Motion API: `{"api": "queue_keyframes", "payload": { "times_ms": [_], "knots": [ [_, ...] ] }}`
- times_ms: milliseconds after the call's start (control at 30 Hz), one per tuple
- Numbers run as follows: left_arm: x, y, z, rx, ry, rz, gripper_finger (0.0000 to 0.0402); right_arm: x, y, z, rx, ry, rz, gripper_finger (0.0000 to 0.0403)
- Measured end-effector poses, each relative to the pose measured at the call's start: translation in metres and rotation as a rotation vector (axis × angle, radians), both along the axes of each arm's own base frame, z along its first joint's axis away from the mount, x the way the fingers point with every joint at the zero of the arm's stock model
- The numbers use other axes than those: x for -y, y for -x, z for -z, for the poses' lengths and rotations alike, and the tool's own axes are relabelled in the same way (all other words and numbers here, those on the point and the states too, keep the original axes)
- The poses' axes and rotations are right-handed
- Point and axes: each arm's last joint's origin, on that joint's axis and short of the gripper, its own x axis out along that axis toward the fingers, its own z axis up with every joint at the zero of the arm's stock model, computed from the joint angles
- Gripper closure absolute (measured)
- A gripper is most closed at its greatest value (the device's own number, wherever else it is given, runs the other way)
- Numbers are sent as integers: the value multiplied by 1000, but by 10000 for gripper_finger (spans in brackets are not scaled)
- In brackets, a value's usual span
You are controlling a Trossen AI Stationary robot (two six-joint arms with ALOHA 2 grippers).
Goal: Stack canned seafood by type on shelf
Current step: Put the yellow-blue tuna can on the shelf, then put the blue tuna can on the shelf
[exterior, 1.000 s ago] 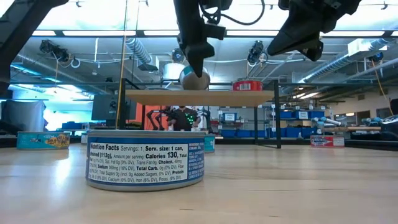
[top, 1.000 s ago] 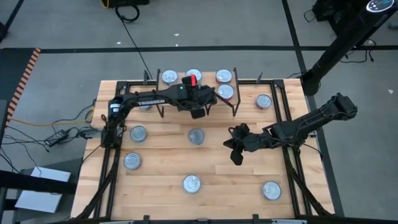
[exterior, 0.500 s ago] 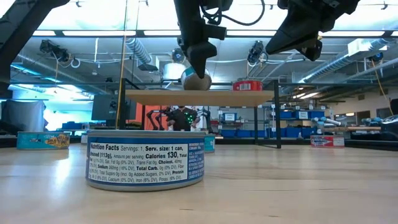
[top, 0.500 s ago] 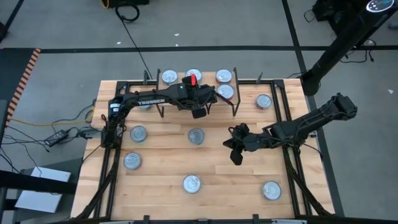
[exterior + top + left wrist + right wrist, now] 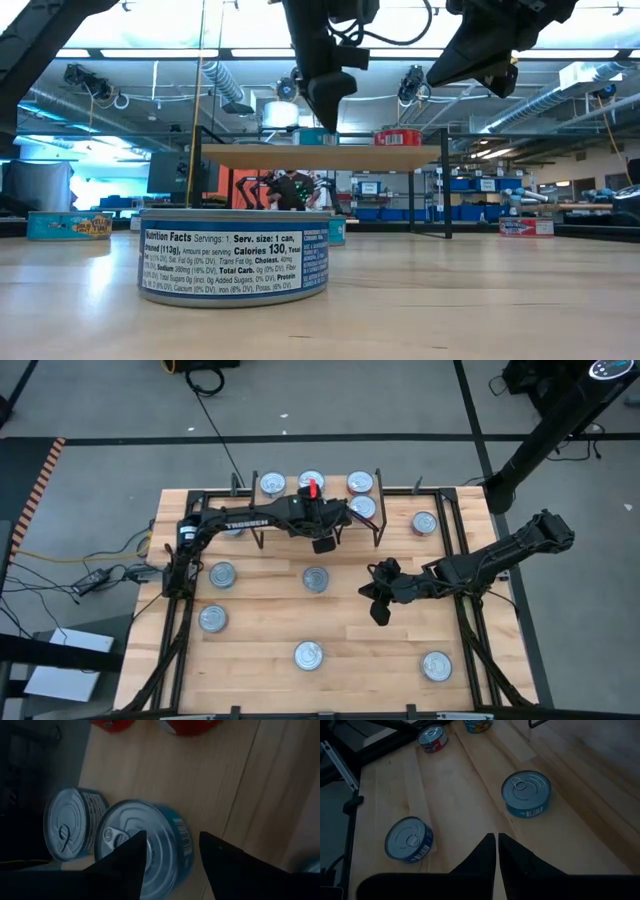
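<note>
The shelf (image 5: 340, 490) (image 5: 320, 156) stands near the table's far edge with several tins on it. My left gripper (image 5: 322, 538) (image 5: 328, 112) (image 5: 172, 837) is open just above a teal tin (image 5: 150, 845) (image 5: 312, 136) that stands flat on the shelf board. A dark blue tin (image 5: 67, 827) sits beside the teal one, with red tins (image 5: 190, 725) farther along. My right gripper (image 5: 380, 608) (image 5: 496, 837) is shut and hovers over the table's right middle, holding nothing.
Loose tins lie about the tabletop (image 5: 222, 574) (image 5: 315, 579) (image 5: 212, 619) (image 5: 308, 655) (image 5: 436, 665), and one sits right of the shelf (image 5: 424, 522). Below my right gripper are a teal tin (image 5: 526, 792) and a blue tin (image 5: 410, 839). Black rails edge the table.
The teal tin was tilted on the shelf under my left gripper's fingers; it now stands flat on the board. My left gripper has let go of it and is still just above it. My right arm has kept still.
</note>
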Motion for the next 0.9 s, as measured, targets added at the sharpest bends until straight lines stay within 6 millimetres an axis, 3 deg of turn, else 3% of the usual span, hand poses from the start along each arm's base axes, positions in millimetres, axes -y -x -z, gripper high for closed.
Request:
{"api": "queue_keyframes", "payload": {
  "times_ms": [167,467,900],
  "knots": [
    [9,5,-18,90,18,1,253,0,0,0,0,0,0,370],
    [61,4,-63,404,56,122,393,0,0,0,-4,23,-17,370],
    [131,0,-71,548,137,220,400,-4,0,0,-14,-37,-130,377]
  ]
}}
